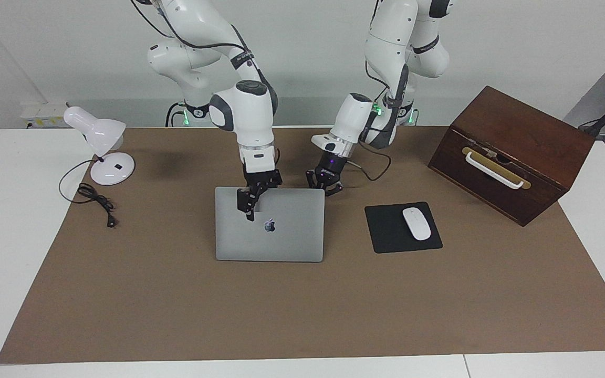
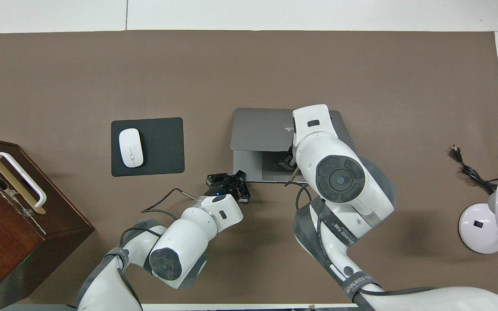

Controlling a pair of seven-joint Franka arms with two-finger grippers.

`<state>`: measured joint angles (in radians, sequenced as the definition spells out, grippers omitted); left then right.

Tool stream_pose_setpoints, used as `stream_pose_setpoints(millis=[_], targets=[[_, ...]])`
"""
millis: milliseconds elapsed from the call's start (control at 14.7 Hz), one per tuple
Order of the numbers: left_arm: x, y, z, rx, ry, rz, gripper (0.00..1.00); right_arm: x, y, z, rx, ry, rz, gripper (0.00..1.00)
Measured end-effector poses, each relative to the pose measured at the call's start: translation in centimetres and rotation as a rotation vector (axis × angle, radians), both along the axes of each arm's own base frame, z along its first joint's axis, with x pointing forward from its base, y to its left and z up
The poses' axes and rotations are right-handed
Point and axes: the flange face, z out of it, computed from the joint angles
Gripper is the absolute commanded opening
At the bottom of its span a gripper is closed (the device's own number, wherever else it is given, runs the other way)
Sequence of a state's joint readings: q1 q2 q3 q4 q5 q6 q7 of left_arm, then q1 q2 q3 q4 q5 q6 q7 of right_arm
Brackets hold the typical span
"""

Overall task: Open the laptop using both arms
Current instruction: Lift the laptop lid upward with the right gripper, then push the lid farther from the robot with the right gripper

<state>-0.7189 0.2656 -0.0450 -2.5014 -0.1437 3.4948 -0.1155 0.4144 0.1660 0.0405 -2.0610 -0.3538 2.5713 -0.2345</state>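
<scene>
The silver-grey laptop (image 1: 287, 236) lies mid-table with its lid (image 2: 257, 128) raised a little at the edge nearest the robots. In the overhead view a strip of the base (image 2: 249, 166) shows under that edge. My right gripper (image 1: 252, 206) is open at that lid edge, one finger lying over the lid's top; in the overhead view its own wrist hides it. My left gripper (image 1: 325, 187) is shut, its tips (image 2: 238, 178) down at the base's corner nearest the robots, toward the left arm's end.
A black mouse pad (image 1: 384, 231) with a white mouse (image 1: 416, 223) lies beside the laptop toward the left arm's end. A brown wooden box (image 1: 512, 152) stands past it. A white desk lamp (image 1: 100, 142) and its cable (image 1: 95, 202) sit at the right arm's end.
</scene>
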Motion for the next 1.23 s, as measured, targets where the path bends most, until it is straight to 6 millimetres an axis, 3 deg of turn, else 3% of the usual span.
stream_pose_setpoints(millis=[613, 885, 1226], targets=[[0.0, 0.0, 0.0, 0.000, 0.000, 0.000, 0.00, 5.7, -1.5, 5.2, -0.016, -0.019, -0.068, 1.00], [0.0, 0.0, 0.0, 0.000, 0.000, 0.000, 0.00, 8.8, -3.1, 7.8, 0.011, 0.021, -0.072, 1.00], [0.0, 0.0, 0.0, 0.000, -0.001, 0.000, 0.00, 12.2, -6.6, 8.2, 0.047, 0.028, -0.121, 1.00]])
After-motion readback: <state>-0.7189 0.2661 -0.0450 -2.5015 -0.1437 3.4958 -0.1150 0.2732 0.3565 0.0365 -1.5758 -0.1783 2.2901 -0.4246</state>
